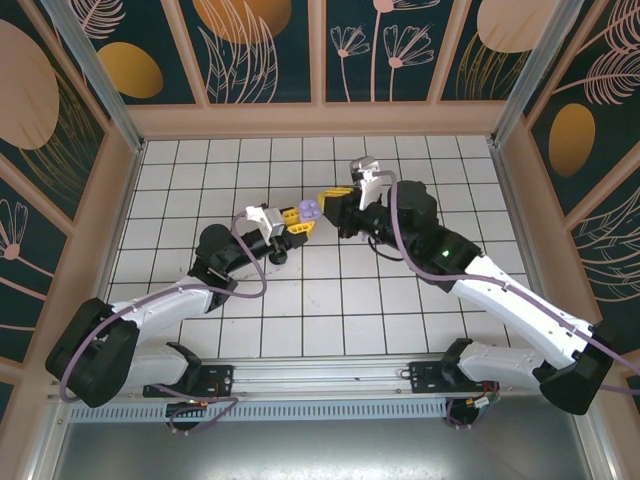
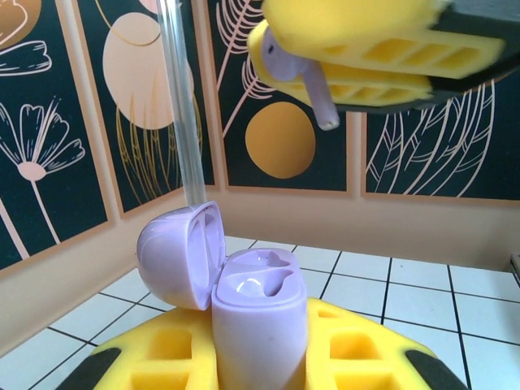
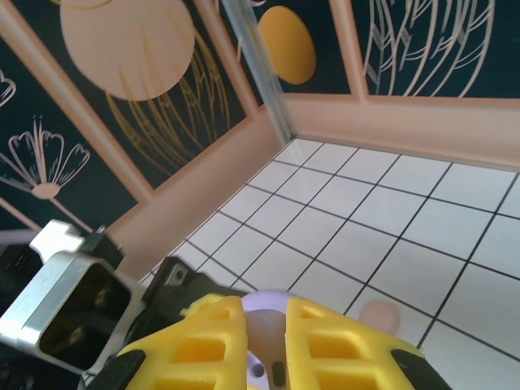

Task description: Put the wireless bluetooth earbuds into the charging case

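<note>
My left gripper (image 1: 293,222) (image 2: 260,351) is shut on a lilac charging case (image 2: 258,317) (image 1: 309,210), held upright between the yellow pads (image 2: 162,349). Its lid (image 2: 180,256) is swung open to the left, and both earbud wells show empty. Just above the case, my right gripper (image 1: 337,196) (image 3: 272,325) is shut on a lilac earbud (image 2: 302,75) (image 3: 258,367) with its stem pointing down. The earbud hangs a little above and to the right of the wells, apart from the case.
Both grippers meet over the middle of the white tiled floor (image 1: 400,310), inside patterned walls (image 1: 265,50). A small dark object (image 1: 281,257) lies under the left arm. A blurred pale pink round thing (image 3: 378,313) sits on a tile beyond my right fingers.
</note>
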